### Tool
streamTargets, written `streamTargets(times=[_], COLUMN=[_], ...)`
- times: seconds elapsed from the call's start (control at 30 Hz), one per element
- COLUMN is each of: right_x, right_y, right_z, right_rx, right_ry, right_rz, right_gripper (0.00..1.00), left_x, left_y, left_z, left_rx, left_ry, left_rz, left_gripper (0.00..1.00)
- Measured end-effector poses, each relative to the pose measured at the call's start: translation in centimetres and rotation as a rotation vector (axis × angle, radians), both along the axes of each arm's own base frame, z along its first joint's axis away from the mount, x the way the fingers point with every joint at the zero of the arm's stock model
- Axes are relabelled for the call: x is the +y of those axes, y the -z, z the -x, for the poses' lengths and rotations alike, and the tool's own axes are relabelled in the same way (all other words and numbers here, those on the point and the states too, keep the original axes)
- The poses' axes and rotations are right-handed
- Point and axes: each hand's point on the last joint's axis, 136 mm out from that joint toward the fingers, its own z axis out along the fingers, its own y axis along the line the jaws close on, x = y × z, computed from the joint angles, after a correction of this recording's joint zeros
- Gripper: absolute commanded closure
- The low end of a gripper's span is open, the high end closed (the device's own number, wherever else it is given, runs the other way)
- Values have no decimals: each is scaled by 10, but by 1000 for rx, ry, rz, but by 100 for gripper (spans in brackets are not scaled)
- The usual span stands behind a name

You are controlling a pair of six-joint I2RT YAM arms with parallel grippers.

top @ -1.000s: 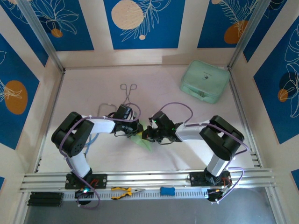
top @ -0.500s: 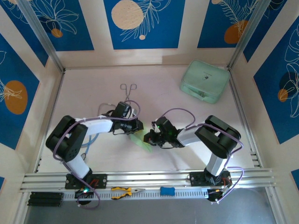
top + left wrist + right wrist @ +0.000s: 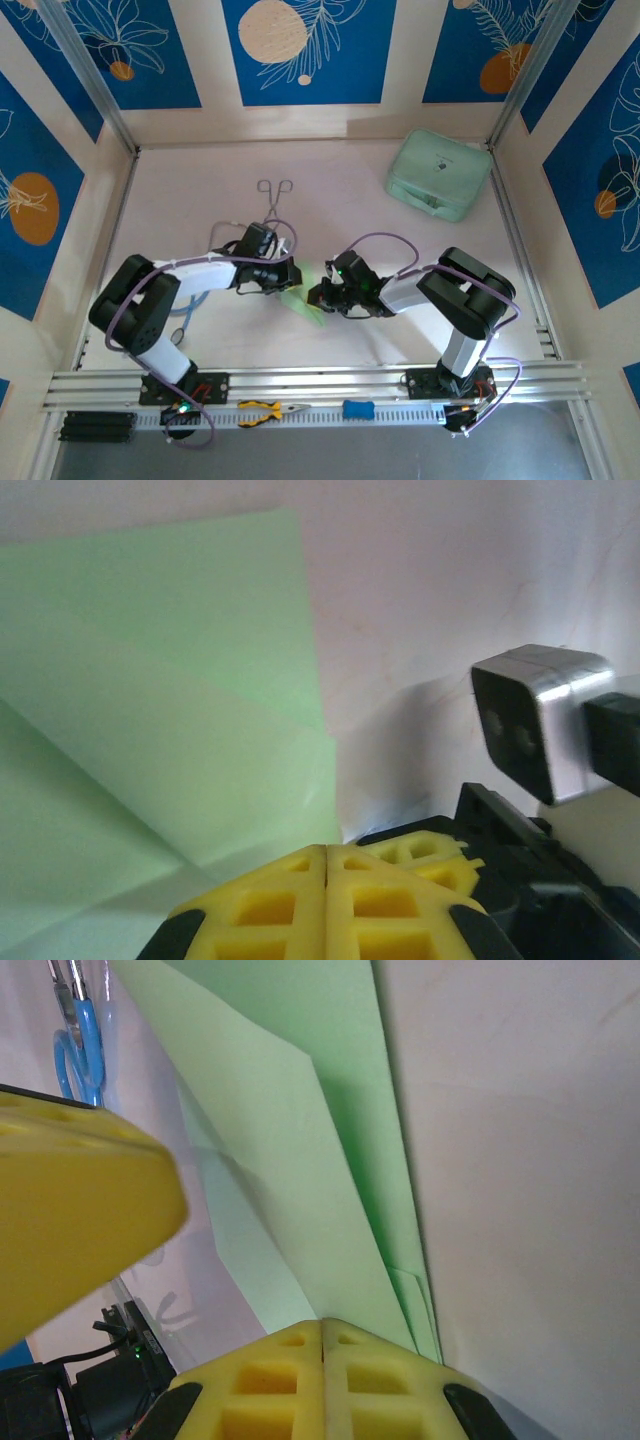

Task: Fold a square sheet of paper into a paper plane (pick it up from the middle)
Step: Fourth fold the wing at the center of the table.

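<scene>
The light-green sheet of paper [image 3: 306, 301] lies on the table between the two arms, folded into overlapping flaps with long creases. In the left wrist view the folded paper [image 3: 170, 710] spreads to the left, and my left gripper [image 3: 327, 851] has its yellow pads pressed together at the paper's edge. My left gripper [image 3: 287, 276] sits just above the paper. My right gripper [image 3: 317, 295] meets it from the right. In the right wrist view its tips [image 3: 323, 1323] are shut and rest on the narrow folded layers [image 3: 300, 1140]. Nothing shows between either pair of pads.
A bulky mint-green case [image 3: 439, 175] stands at the back right. Metal tongs [image 3: 274, 195] lie behind the left arm, a blue-tubed stethoscope [image 3: 76, 1052] beside it. Yellow pliers [image 3: 268, 410] and a blue tool [image 3: 358, 408] rest on the front rail.
The left arm's elbow has swung out to the lower left while its gripper stayed by the paper. The right gripper has barely moved and its elbow has drawn in.
</scene>
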Motion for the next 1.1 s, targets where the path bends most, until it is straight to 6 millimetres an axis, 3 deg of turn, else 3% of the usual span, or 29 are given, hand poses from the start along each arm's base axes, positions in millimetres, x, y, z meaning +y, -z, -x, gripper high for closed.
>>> streamTargets(times=[0.3, 0.47, 0.6, 1.1], right_x=[1, 2, 3, 2], right_y=[0, 0, 0, 2], right_z=[1, 1, 2, 2], right_rx=[10, 14, 18, 22], right_ry=[1, -3, -3, -9], right_rz=[-7, -15, -16, -3], right_gripper=[100, 100, 100, 100], left_x=[-8, -7, -5, 16], left_y=[0, 19, 23, 26], left_z=[-5, -3, -3, -25], left_rx=[-19, 22, 23, -20], left_ry=[9, 7, 6, -8], left_rz=[41, 13, 2, 38], left_gripper=[94, 95, 94, 89])
